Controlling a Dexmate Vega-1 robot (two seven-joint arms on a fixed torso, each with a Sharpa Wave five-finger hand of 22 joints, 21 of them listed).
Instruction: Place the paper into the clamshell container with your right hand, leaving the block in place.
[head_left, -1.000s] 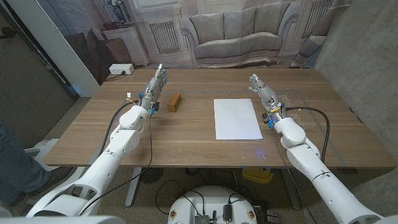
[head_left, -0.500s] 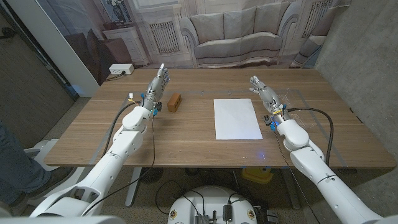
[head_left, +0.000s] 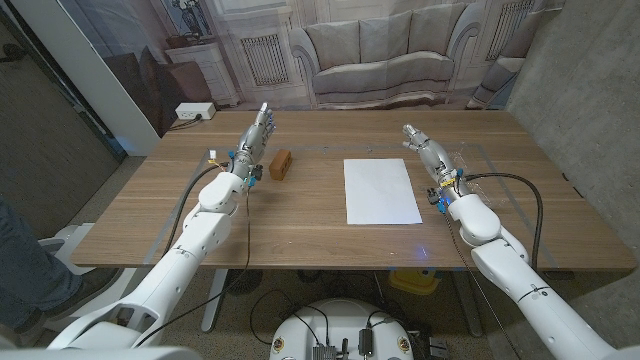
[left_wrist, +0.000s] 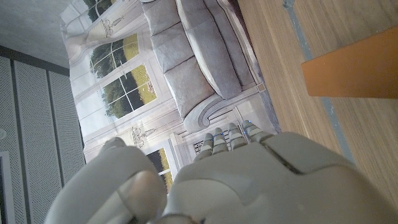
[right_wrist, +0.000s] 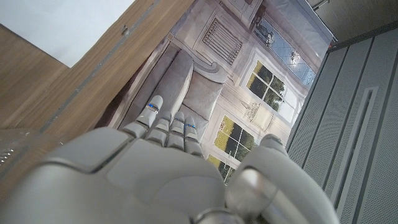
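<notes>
Both arms have shifted slightly to the right since the earlier frames, the left hand (head_left: 257, 135) a little closer to the block and the right forearm moved out from the middle; paper and block have not shifted. Head view: the white paper (head_left: 380, 190) lies flat on the wooden table (head_left: 300, 230) between the two arms, well apart from the small orange-brown block (head_left: 282, 163), which sits just beside the left hand. The right hand (head_left: 424, 150) stands beside the paper's far right corner, fingers straight and apart, holding nothing; the left hand is likewise extended and empty. A clear clamshell container (head_left: 478, 170) lies at the right of the table, behind and beside the right hand (its transparent walls are hard to trace, and whether its lid stands open cannot be told).

Step in hand, as judged: the approach of the right hand to the paper, with no contact made yet. A flat sheet offers no edge to grasp, so it would be sound to press on it near its right side and slide it until an edge overhangs or lifts, then pinch that edge and carry it to the container. The left hand should stay clear of the block.
</notes>
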